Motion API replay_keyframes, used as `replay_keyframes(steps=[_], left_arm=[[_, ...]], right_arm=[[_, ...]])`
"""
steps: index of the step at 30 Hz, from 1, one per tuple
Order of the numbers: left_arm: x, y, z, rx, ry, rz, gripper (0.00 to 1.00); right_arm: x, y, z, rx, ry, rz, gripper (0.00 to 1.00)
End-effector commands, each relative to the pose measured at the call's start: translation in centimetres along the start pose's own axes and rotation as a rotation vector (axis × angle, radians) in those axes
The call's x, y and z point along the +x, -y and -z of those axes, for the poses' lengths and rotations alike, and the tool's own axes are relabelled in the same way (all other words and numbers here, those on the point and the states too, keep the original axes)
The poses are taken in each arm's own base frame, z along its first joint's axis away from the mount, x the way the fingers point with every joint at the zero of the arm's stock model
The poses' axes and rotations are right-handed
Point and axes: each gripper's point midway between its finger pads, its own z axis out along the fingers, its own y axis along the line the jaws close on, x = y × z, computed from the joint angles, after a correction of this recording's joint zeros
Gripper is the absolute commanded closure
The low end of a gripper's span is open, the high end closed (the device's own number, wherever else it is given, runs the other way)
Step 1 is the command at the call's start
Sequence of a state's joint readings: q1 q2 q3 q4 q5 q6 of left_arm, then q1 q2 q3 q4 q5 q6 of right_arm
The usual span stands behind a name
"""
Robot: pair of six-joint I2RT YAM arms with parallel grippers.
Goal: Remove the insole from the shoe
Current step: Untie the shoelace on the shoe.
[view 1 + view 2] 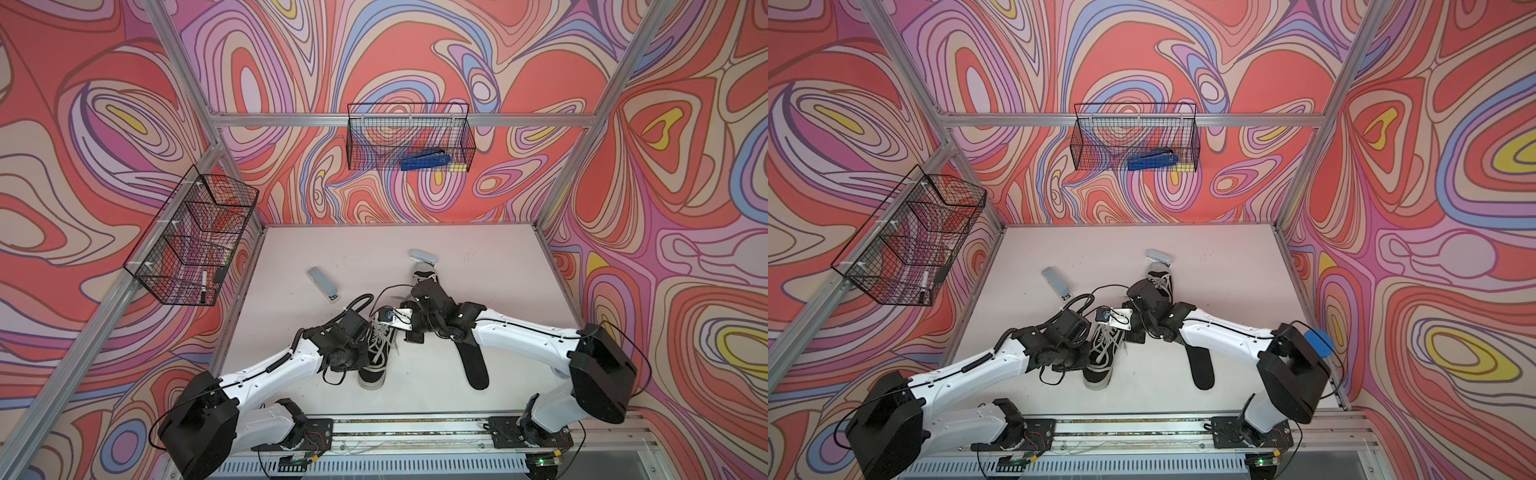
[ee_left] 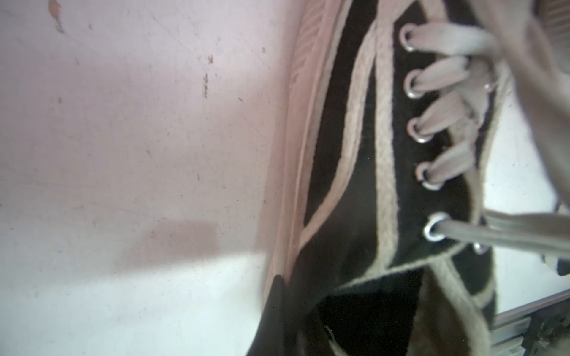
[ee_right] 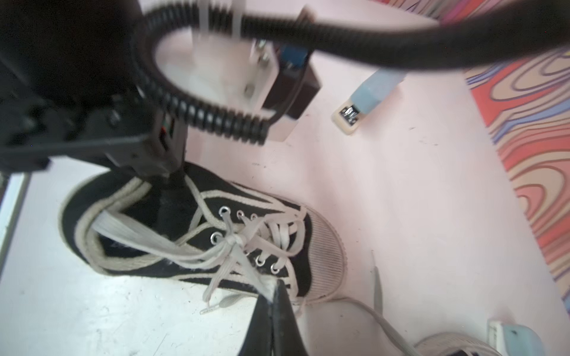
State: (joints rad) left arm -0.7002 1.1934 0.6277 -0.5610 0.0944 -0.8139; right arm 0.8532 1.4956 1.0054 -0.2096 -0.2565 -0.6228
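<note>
A black canvas shoe with white laces lies on the table with its heel toward the front edge. My left gripper is shut on the shoe's side wall at the opening, one finger outside and the other inside. My right gripper is shut on a white lace beside the eyelets. A black insole lies flat on the table under my right forearm. The inside of the shoe is dark and crossed by a lace, so I cannot tell what is in it.
A second black shoe lies behind my right wrist. Two pale blue stapler-like objects rest farther back. Wire baskets hang on the back and left walls. Aluminium posts frame the table.
</note>
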Motion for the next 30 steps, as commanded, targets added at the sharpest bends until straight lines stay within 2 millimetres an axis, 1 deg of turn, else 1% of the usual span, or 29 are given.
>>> replay_keyframes(steps=[1, 3, 6, 9, 10, 12, 14, 16, 17, 19, 21, 23, 24, 26, 27, 28, 29, 30], left_arm=[[-0.5, -0.6, 0.6, -0.040, 0.025, 0.072, 1.00], [-0.4, -0.9, 0.5, -0.049, 0.028, 0.105, 1.00], [-0.3, -1.1, 0.3, -0.048, 0.029, 0.132, 1.00], [-0.2, -1.0, 0.2, -0.043, 0.027, 0.135, 1.00], [-0.3, -1.0, 0.2, -0.042, 0.027, 0.137, 1.00], [-0.2, -1.0, 0.2, -0.043, 0.025, 0.135, 1.00], [-0.2, -1.0, 0.2, -0.044, 0.026, 0.133, 1.00], [-0.2, -1.0, 0.2, -0.045, 0.025, 0.133, 1.00], [-0.2, -1.0, 0.2, -0.042, 0.025, 0.134, 1.00], [-0.3, -0.9, 0.2, -0.038, 0.025, 0.134, 1.00], [-0.3, -0.6, 0.2, -0.023, 0.026, 0.132, 1.00], [-0.6, -0.1, 0.4, 0.000, 0.033, 0.130, 1.00], [-0.7, 0.2, 0.5, 0.016, 0.039, 0.130, 1.00], [-1.0, 0.8, 0.7, 0.048, 0.051, 0.130, 1.00], [-1.2, 1.0, 0.8, 0.058, 0.057, 0.133, 1.00], [-1.3, 1.1, 0.8, 0.062, 0.060, 0.136, 1.00], [-1.4, 1.3, 0.9, 0.067, 0.066, 0.138, 1.00], [-1.5, 1.4, 0.9, 0.071, 0.067, 0.140, 1.00]], right_arm=[[-1.9, 2.5, 2.9, 0.143, 0.053, -0.186, 1.00], [-2.5, 3.9, 4.2, 0.215, 0.077, -0.321, 1.00], [-3.2, 6.6, 6.3, 0.350, 0.125, -0.565, 1.00], [-4.0, 9.3, 8.5, 0.481, 0.180, -0.744, 1.00], [-4.0, 10.2, 9.2, 0.523, 0.187, -0.785, 1.00], [-3.5, 12.7, 10.7, 0.619, 0.193, -0.885, 1.00], [-2.8, 15.1, 11.7, 0.669, 0.211, -0.968, 1.00], [-2.2, 17.1, 11.7, 0.690, 0.222, -1.026, 1.00], [-1.9, 17.9, 11.4, 0.696, 0.212, -1.044, 1.00], [-1.9, 18.7, 9.5, 0.665, 0.178, -1.031, 1.00], [-1.1, 18.3, 5.8, 0.581, 0.083, -1.012, 1.00], [0.2, 16.9, 1.9, 0.460, -0.007, -1.016, 1.00], [1.1, 15.9, -0.3, 0.394, -0.053, -1.030, 1.00], [2.3, 14.1, -3.3, 0.278, -0.111, -1.064, 0.82], [2.7, 13.3, -4.1, 0.240, -0.136, -1.081, 0.76], [2.9, 12.9, -4.4, 0.218, -0.147, -1.093, 0.73], [2.9, 12.5, -4.2, 0.211, -0.149, -1.096, 0.70], [2.9, 12.4, -3.4, 0.222, -0.144, -1.093, 0.66]])
